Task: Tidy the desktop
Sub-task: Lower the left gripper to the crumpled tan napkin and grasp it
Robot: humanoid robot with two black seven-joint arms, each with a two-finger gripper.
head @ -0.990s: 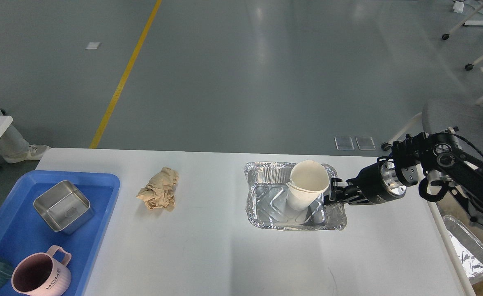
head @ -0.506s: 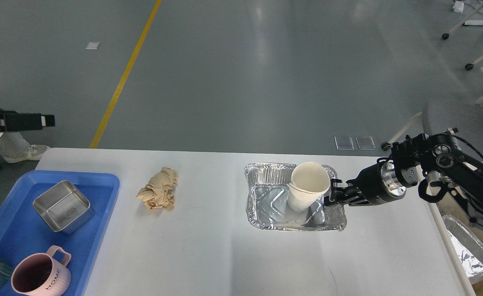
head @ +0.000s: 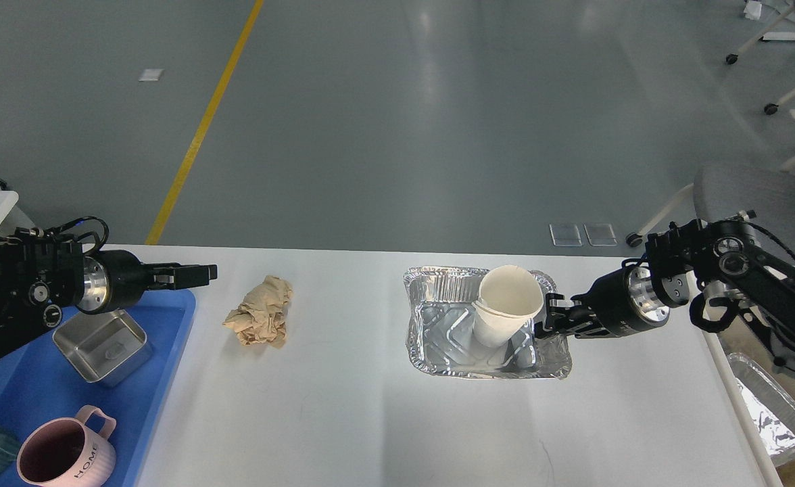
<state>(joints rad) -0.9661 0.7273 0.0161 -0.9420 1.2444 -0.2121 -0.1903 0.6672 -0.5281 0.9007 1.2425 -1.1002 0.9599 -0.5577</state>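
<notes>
A white desk (head: 343, 406) fills the lower frame. At right, the right claw (head: 547, 316) is clamped on a foil tray's (head: 438, 291) rim beside a paper cup (head: 506, 304). At left, the left claw (head: 195, 272), fingers together, hangs near crumpled paper (head: 260, 319).

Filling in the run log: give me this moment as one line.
left gripper: near crumpled paper | right gripper: at foil tray edge beside paper cup | desktop: untidied
</notes>
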